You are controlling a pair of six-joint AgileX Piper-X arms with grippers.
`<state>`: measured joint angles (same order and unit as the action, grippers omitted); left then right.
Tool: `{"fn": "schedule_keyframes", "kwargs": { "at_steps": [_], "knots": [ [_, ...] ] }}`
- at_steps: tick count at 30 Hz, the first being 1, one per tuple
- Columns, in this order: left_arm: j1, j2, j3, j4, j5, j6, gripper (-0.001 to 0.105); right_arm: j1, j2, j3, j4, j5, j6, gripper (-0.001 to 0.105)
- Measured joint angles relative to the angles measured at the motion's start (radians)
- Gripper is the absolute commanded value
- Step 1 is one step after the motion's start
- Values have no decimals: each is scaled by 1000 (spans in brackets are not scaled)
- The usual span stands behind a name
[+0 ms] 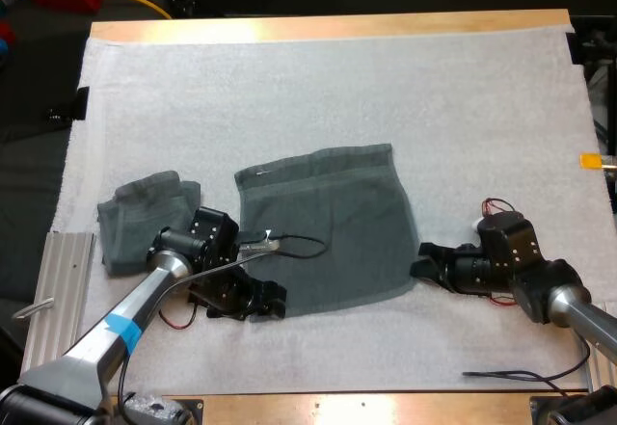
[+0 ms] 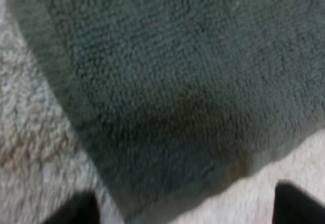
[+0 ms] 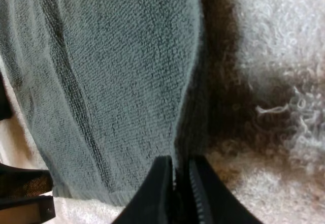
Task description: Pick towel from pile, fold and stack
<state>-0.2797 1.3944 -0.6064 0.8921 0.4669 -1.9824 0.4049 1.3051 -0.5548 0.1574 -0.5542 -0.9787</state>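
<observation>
A dark grey-green towel lies spread flat on the middle of the white mat. A second towel, folded, sits to its left. My left gripper is low at the spread towel's near left corner; its fingers stand wide apart, open, with the towel corner on the mat between them. At the towel's near right edge is my right gripper. Its fingers are shut on the towel's hem, pinching the thin edge from both sides. The other arm's gripper shows past the towel's far corner.
A ribbed metal plate lies off the mat's left edge near my left arm. A thin dark cable lies on the mat at the front right. The wooden table edge runs along the front.
</observation>
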Motion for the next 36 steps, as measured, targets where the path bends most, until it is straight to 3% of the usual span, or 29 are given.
{"fn": "schedule_keyframes", "kwargs": {
  "at_steps": [7,16,26,31,36],
  "knots": [
    [0,24,1,-28,138,10,69,0,0,0,0,0,0,1],
    [0,26,1,-29,150,24,67,0,0,0,0,0,0,1],
    [0,26,1,-29,143,28,35,0,0,0,0,0,0,1],
    [0,26,1,-19,135,52,12,0,0,0,0,-21,-31,1],
    [0,26,1,15,112,107,8,0,0,0,0,-45,-30,1]
  ]
}}
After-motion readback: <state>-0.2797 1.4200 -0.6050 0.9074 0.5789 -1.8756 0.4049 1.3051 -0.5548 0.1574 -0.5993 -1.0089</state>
